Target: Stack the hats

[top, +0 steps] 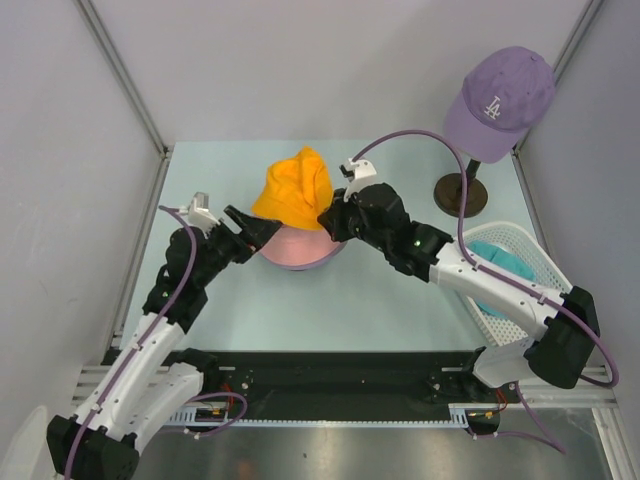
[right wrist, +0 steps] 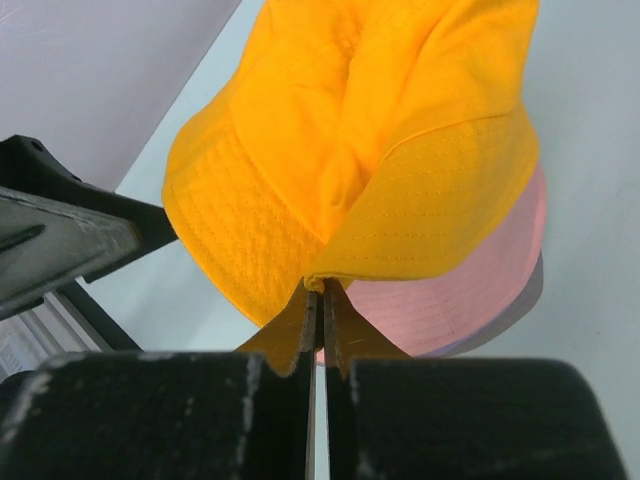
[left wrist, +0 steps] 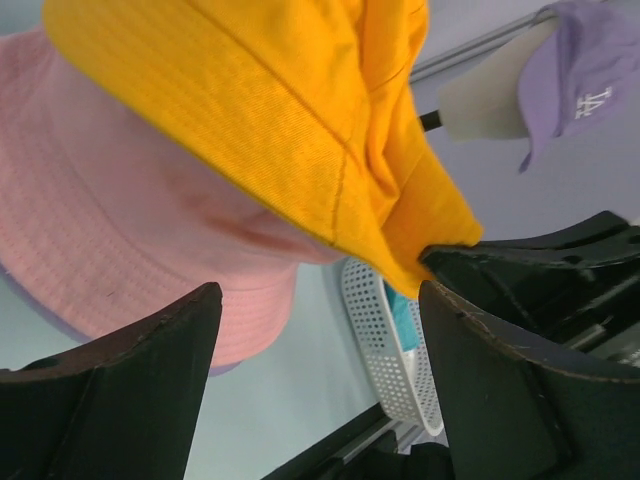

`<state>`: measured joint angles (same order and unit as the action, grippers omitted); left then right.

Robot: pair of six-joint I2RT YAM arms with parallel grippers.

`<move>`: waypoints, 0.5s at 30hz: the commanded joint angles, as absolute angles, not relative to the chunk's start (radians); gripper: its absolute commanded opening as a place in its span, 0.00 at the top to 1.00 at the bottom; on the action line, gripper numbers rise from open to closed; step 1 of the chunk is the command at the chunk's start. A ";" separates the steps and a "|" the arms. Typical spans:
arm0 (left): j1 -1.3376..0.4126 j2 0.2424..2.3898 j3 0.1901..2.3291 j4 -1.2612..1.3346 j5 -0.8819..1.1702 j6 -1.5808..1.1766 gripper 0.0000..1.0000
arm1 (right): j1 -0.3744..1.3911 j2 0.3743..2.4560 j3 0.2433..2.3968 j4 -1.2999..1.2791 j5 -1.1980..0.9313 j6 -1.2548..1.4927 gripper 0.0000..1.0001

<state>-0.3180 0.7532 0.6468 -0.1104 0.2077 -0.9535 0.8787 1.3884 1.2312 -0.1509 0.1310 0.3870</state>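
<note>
My right gripper (top: 325, 218) (right wrist: 322, 288) is shut on the brim edge of the orange hat (top: 292, 190) (right wrist: 350, 150) and holds it crumpled and tilted over the pink hat (top: 295, 250) (right wrist: 470, 280). The pink hat sits on the lavender hat (right wrist: 532, 290), of which only a thin rim shows. My left gripper (top: 252, 226) (left wrist: 318, 300) stands open just left of the pile, with nothing between its fingers and the orange hat (left wrist: 300, 110) above them. The teal hat (top: 500, 262) (left wrist: 400, 318) lies in the white basket (top: 497, 228).
A purple LA baseball cap (top: 500, 100) sits on a head form whose stand has a round dark base (top: 462, 193), at the back right. The perforated white basket (left wrist: 385, 350) occupies the right side. Grey walls close in the left, back and right.
</note>
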 commanded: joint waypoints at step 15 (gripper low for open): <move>-0.313 0.814 0.635 0.118 0.149 -1.100 0.37 | 0.904 1.371 1.223 -0.153 0.107 0.385 1.00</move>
<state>-0.3180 0.7967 0.6300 0.0502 0.1818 -1.0763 0.8883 1.3884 1.2266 -0.1516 0.1249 0.3878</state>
